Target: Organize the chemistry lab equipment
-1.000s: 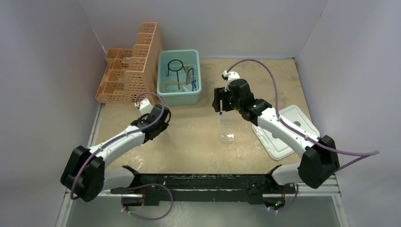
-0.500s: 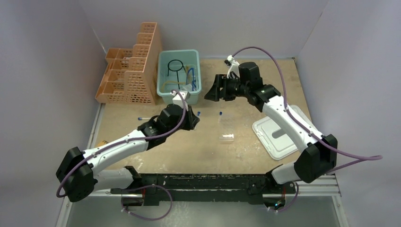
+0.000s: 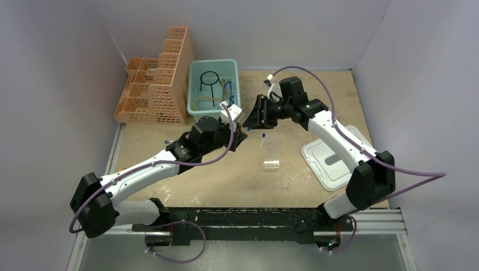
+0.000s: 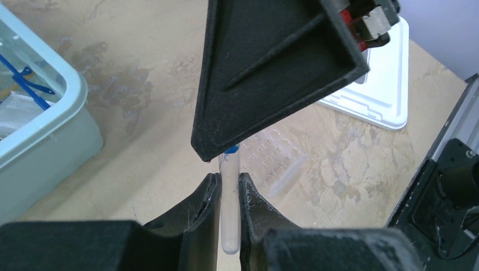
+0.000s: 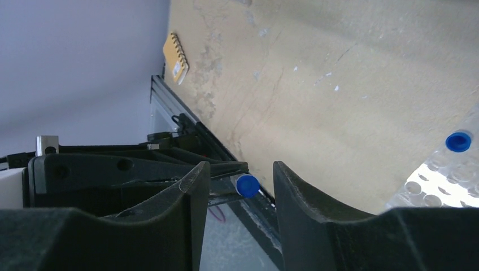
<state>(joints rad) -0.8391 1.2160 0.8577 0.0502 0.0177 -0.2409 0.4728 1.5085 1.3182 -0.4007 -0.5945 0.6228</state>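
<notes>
1 blue-capped tube [image 4: 229,223] in left jaws, right jaws now alongside

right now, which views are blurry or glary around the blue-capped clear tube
Left wrist view: the blue-capped clear tube is sharp, the left gripper around it softer near the lens. Right wrist view: its blue cap is crisp, the clear plastic tube rack washed out by glare. Top view: even light, soft shadows.

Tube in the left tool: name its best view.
Left wrist: the clear tube shows nearly whole, clamped in the left tool. Right wrist shows only its blue cap inside the open right tool. Top external hides it between both tools.
</notes>
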